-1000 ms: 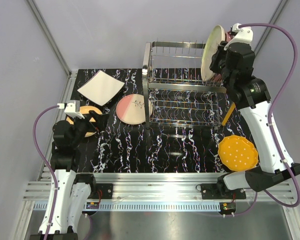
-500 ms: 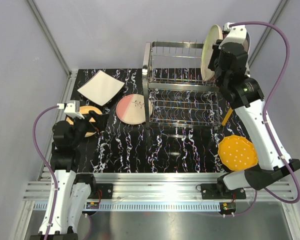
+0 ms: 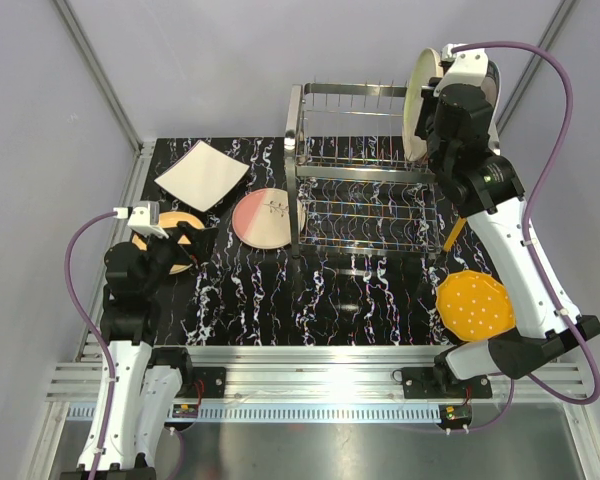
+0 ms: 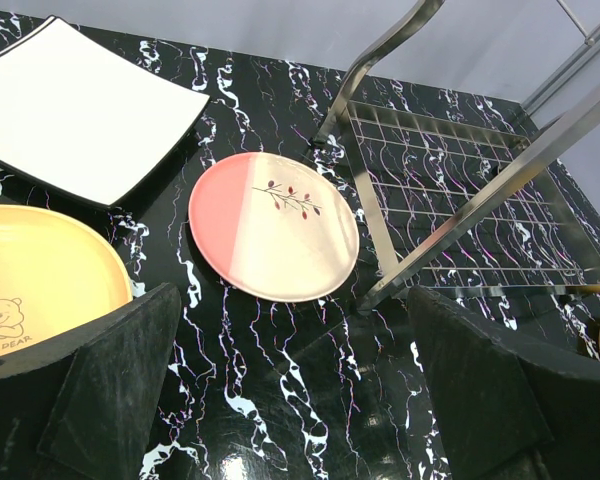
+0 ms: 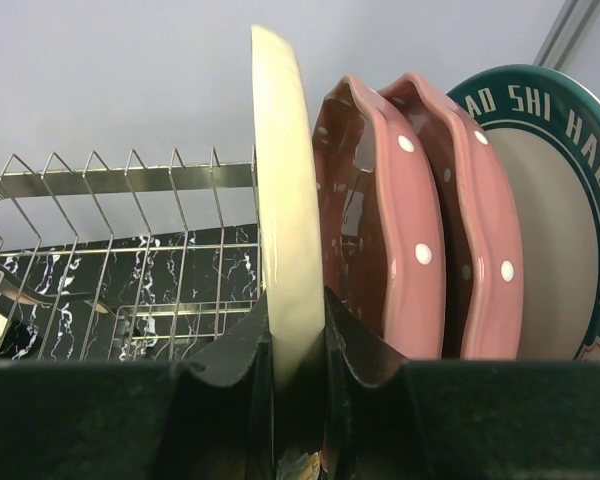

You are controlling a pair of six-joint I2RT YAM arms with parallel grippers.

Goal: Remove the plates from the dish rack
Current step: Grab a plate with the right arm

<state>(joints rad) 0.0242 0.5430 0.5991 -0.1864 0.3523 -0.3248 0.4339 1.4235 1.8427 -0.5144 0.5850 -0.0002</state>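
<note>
The chrome wire dish rack (image 3: 365, 180) stands at the back of the black marbled table. At its far right end my right gripper (image 3: 428, 118) is shut on the rim of an upright pale cream plate (image 3: 417, 92). In the right wrist view the gripper (image 5: 295, 330) pinches that cream plate (image 5: 285, 200) between both fingers, beside two pink polka-dotted plates (image 5: 390, 230) and a dark-rimmed white plate (image 5: 565, 200). My left gripper (image 4: 290, 380) hangs open and holds nothing above the table, near a yellow-orange plate (image 4: 40, 280), a pink-cream plate (image 4: 270, 225) and a white square plate (image 4: 70, 110).
An orange polka-dotted plate (image 3: 475, 305) lies on the table at the near right. A thin yellow-orange object (image 3: 457, 228) leans by the rack's right side. Grey enclosure walls close in on both sides, and an aluminium rail (image 3: 310, 375) runs along the near edge.
My right gripper has turned a little with its hold on the cream plate, but has barely moved from its place. The left arm has not moved.
</note>
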